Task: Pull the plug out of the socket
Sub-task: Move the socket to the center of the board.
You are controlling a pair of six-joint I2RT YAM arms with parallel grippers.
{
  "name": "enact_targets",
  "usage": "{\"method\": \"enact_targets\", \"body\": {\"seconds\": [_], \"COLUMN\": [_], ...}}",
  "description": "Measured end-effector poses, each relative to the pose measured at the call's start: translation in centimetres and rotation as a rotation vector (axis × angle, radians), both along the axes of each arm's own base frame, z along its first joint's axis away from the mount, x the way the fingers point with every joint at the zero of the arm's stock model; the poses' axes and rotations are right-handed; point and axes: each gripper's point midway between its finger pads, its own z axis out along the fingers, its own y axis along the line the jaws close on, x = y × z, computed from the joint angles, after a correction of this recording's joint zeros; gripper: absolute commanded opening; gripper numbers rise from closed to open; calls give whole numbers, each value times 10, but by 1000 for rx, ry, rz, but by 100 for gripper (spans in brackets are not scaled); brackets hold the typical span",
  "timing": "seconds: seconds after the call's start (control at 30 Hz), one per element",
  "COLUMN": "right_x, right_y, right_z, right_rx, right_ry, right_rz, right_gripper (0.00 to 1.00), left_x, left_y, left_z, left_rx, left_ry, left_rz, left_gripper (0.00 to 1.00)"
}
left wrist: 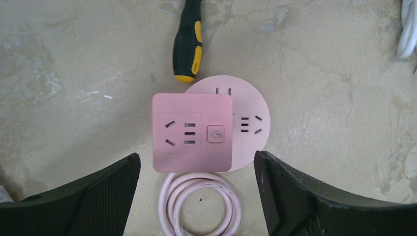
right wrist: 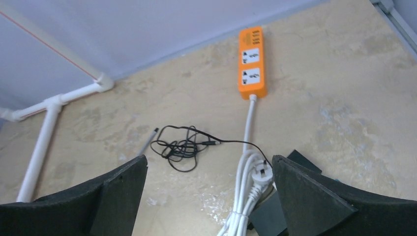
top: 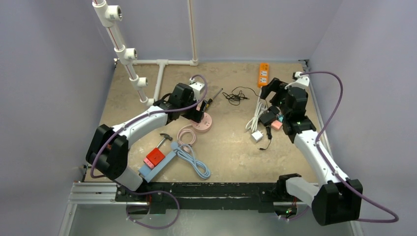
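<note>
A square pink plug block (left wrist: 192, 132), with slots and a button on its face, sits over the left part of a round pink socket (left wrist: 251, 123). I cannot tell how firmly it is seated. Its pink cord (left wrist: 199, 206) is coiled just below. My left gripper (left wrist: 195, 157) hangs open above them, one finger on either side of the block's lower edge and touching nothing. From above, the socket (top: 205, 126) shows under the left gripper (top: 199, 116). My right gripper (right wrist: 209, 160) is open and empty over a white cord bundle (right wrist: 246, 196).
A black-and-yellow screwdriver (left wrist: 188, 44) lies just beyond the socket. An orange power strip (right wrist: 252, 64), a tangled black cable (right wrist: 182, 147) and black blocks (top: 268, 118) lie on the right. A hammer (top: 162, 140), a red block (top: 155, 157), a blue cord (top: 194, 162) and white pipes (top: 125, 54) are on the left.
</note>
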Motion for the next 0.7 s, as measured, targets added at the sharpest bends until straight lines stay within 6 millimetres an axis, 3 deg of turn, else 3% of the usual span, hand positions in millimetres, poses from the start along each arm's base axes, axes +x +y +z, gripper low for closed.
{"method": "enact_targets", "body": {"seconds": [0.2, 0.7], "right_x": [-8, -10], "right_y": [15, 43], "right_z": [17, 4], "right_rx": [-6, -4], "right_ry": [-52, -31], "right_rz": [102, 240], "right_gripper": [99, 99], "left_x": [-8, -65], "left_y": [-17, -89], "left_z": [-5, -1], "left_rx": [-77, -242], "left_ry": [36, 121], "left_rz": [-58, -291], "left_gripper": [84, 83]}}
